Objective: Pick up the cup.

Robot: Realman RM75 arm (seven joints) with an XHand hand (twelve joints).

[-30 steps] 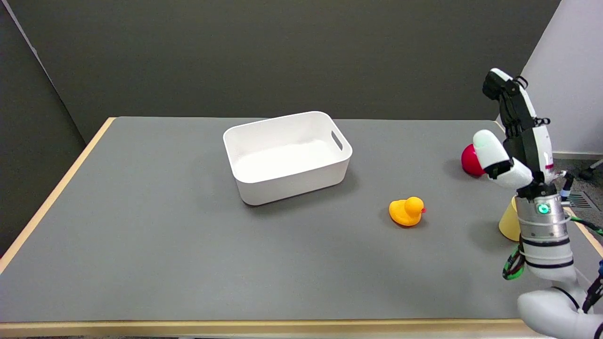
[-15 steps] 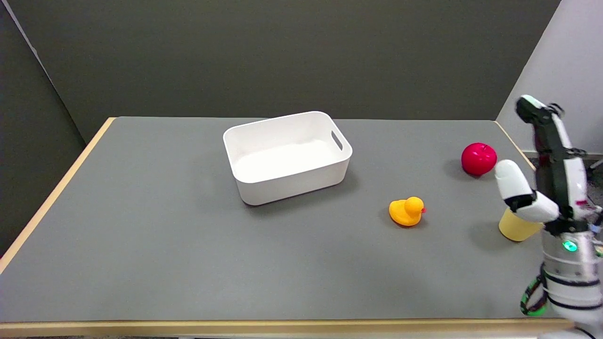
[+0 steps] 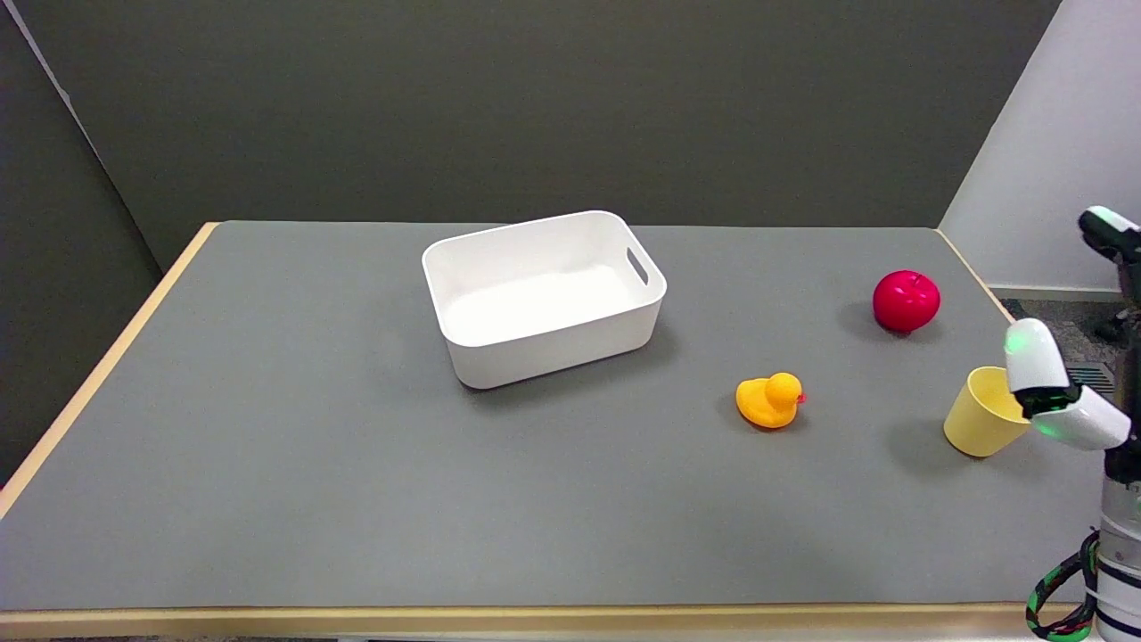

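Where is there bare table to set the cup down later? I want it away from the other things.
Free: the wide grey stretch left of the white bin, and the near strip between the duck and the table's front edge. Crowded: the right end, where the apple, the yellow cup and the right hand sit close.

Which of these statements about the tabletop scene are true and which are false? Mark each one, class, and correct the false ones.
1. The white plastic bin holds nothing. True.
2. The yellow rubber duck sits inside the bin. False: it stands on the grey table, to the right of the bin.
3. The red apple lies farther from the camera than the duck. True.
4. The pale yellow cup stands at the table's left edge. False: it is near the right edge.
5. The right hand is by the cup. True.
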